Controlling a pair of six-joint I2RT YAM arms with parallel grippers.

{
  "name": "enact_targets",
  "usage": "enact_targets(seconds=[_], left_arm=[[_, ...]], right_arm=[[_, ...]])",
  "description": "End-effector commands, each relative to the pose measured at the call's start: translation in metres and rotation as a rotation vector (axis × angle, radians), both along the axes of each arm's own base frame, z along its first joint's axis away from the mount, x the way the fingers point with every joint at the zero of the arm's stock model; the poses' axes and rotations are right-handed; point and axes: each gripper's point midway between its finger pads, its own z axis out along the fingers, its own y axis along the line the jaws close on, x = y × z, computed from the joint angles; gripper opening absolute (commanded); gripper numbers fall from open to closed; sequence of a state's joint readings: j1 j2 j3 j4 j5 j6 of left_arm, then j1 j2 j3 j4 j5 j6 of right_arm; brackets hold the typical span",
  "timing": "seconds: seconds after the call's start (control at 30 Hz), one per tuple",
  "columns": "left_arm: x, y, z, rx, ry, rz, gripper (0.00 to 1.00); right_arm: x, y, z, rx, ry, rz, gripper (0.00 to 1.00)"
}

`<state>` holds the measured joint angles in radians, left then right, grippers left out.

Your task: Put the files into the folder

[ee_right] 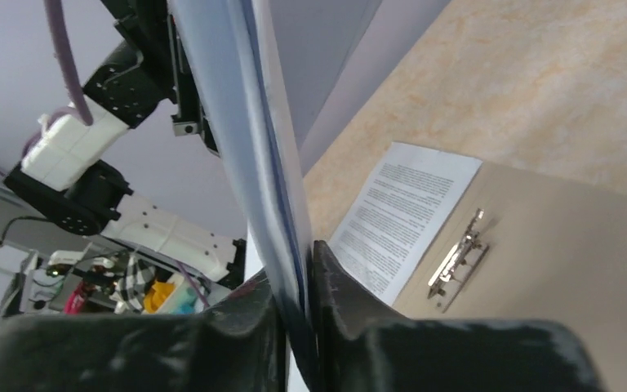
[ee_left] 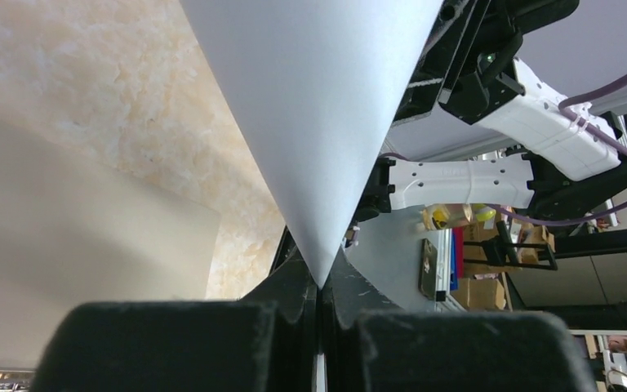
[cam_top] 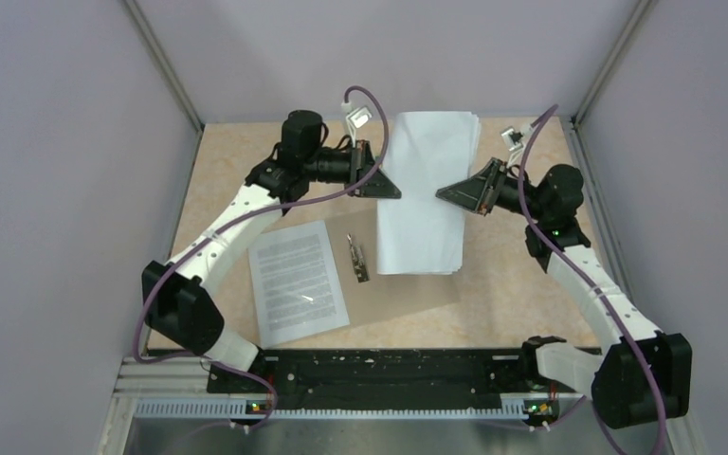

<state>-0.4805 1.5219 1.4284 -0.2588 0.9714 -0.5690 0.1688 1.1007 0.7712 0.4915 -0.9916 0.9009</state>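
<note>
A stack of white files (cam_top: 424, 190) hangs in the air between both grippers, above the table's far middle. My left gripper (cam_top: 386, 186) is shut on its left edge and my right gripper (cam_top: 448, 192) on its right edge. The left wrist view shows the sheet (ee_left: 318, 106) pinched in the left gripper (ee_left: 320, 282). The right wrist view shows the stack's edge (ee_right: 261, 147) pinched in the right gripper (ee_right: 302, 302). The tan folder (cam_top: 408, 296) lies open and flat below. One printed sheet (cam_top: 297, 282) lies at its left edge, face up.
A metal clip (cam_top: 357, 258) is fixed on the folder beside the printed sheet; the right wrist view shows the clip (ee_right: 457, 260), the sheet (ee_right: 404, 212) and the folder (ee_right: 571, 269). Grey walls enclose the beige table (cam_top: 237, 161) on three sides.
</note>
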Motion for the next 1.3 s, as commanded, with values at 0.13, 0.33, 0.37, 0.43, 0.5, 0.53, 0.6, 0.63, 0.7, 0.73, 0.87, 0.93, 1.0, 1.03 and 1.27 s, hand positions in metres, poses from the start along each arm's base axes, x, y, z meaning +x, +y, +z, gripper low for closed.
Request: enact_targets(seconds=[0.13, 0.33, 0.37, 0.43, 0.5, 0.53, 0.6, 0.63, 0.7, 0.73, 0.87, 0.93, 1.0, 1.03, 1.27], left_arm=[[0.013, 0.021, -0.021, 0.130, -0.001, 0.215, 0.46], [0.037, 0.068, -0.100, 0.439, 0.092, 0.558, 0.68], [0.035, 0.070, -0.112, 0.472, 0.107, 0.569, 0.68], [0.033, 0.071, -0.126, 0.514, 0.117, 0.582, 0.68], [0.031, 0.064, -0.134, 0.532, 0.125, 0.573, 0.65], [0.030, 0.058, -0.137, 0.530, 0.124, 0.561, 0.63], [0.030, 0.045, -0.142, 0.522, 0.130, 0.533, 0.56], [0.030, 0.037, -0.145, 0.519, 0.135, 0.519, 0.51], [0.031, 0.021, -0.151, 0.506, 0.148, 0.496, 0.40], [0.032, 0.012, -0.155, 0.497, 0.162, 0.485, 0.33], [0.037, -0.020, -0.182, 0.494, 0.258, 0.421, 0.12], [0.038, -0.036, -0.195, 0.491, 0.281, 0.394, 0.07], [0.039, -0.050, -0.208, 0.488, 0.299, 0.382, 0.05], [0.040, -0.055, -0.214, 0.486, 0.310, 0.380, 0.03], [0.053, -0.084, -0.242, 0.453, 0.355, 0.370, 0.00]], right_arm=[[0.028, 0.001, -0.037, -0.199, 0.198, -0.159, 0.00], [0.045, -0.026, -0.140, -0.456, 0.478, -0.348, 0.00], [0.047, -0.030, -0.157, -0.491, 0.507, -0.368, 0.00], [0.047, -0.040, -0.188, -0.560, 0.560, -0.401, 0.00], [0.046, -0.047, -0.213, -0.619, 0.594, -0.419, 0.00], [0.046, -0.050, -0.222, -0.643, 0.605, -0.426, 0.00], [0.045, -0.058, -0.235, -0.694, 0.622, -0.448, 0.00], [0.044, -0.061, -0.239, -0.714, 0.625, -0.457, 0.00], [0.043, -0.069, -0.246, -0.756, 0.629, -0.483, 0.00], [0.042, -0.074, -0.249, -0.781, 0.630, -0.500, 0.00], [0.037, -0.088, -0.256, -0.846, 0.629, -0.539, 0.00], [0.034, -0.087, -0.257, -0.840, 0.626, -0.527, 0.00], [0.033, -0.086, -0.259, -0.839, 0.622, -0.523, 0.00], [0.032, -0.086, -0.259, -0.842, 0.618, -0.520, 0.00], [0.028, -0.085, -0.247, -0.855, 0.545, -0.516, 0.00]])
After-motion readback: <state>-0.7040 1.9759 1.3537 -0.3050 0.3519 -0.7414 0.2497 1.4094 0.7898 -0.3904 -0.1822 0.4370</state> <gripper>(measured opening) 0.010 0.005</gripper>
